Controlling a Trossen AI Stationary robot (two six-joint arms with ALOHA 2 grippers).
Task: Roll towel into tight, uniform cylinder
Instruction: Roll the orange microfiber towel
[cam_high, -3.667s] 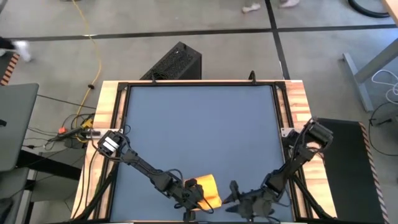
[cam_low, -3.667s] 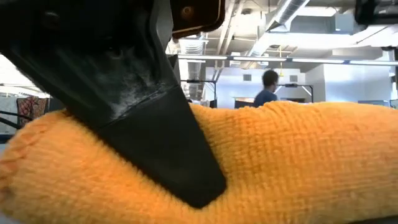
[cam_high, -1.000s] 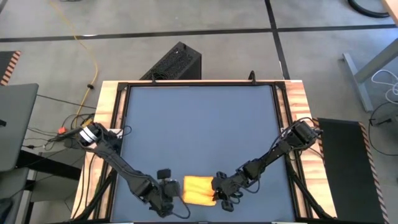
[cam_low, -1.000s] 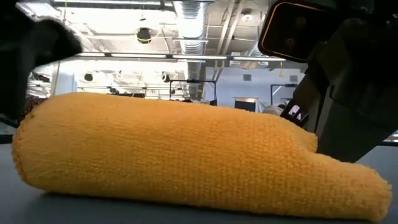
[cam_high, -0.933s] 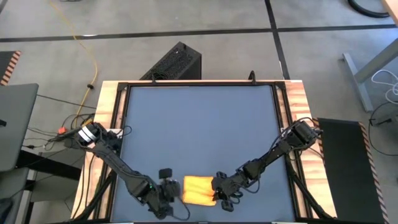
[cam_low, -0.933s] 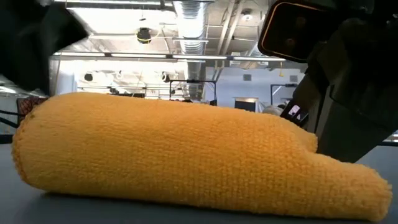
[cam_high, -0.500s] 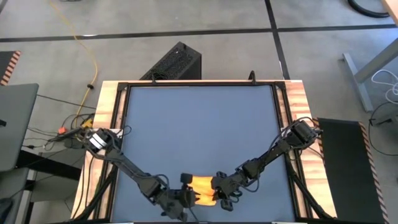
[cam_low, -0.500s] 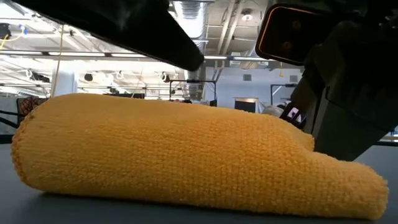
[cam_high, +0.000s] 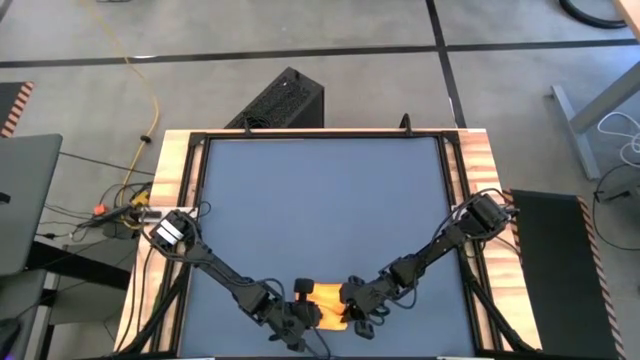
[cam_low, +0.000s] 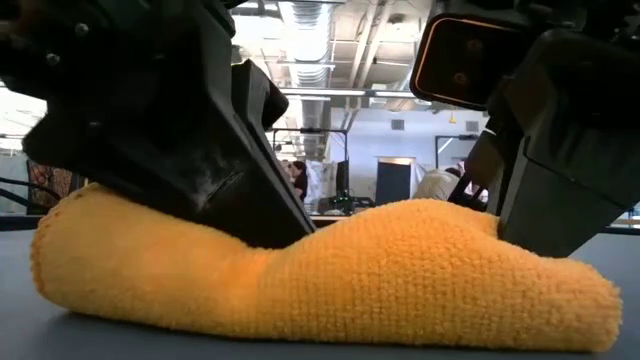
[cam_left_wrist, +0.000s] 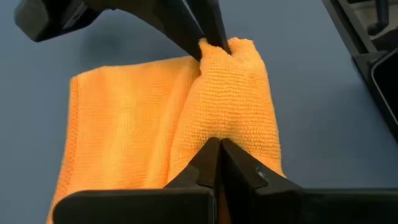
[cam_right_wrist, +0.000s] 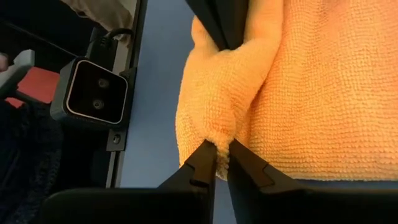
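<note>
Crosswise, the towel (cam_high: 330, 303) is pinned between both grippers.

Its long axis is laid from beyond the left gripper (cam_left_wrist: 217, 144), clenched tight near the middle, to the right gripper (cam_right_wrist: 222, 151), pinching the right end's corner (each equally near).

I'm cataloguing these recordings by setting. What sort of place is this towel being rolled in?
Probably a robotics lab or workshop in an open industrial hall: exposed ceiling ducts and strip lights overhead, a concrete floor with taped lines and a trailing yellow cable, and a framed work table.
</note>
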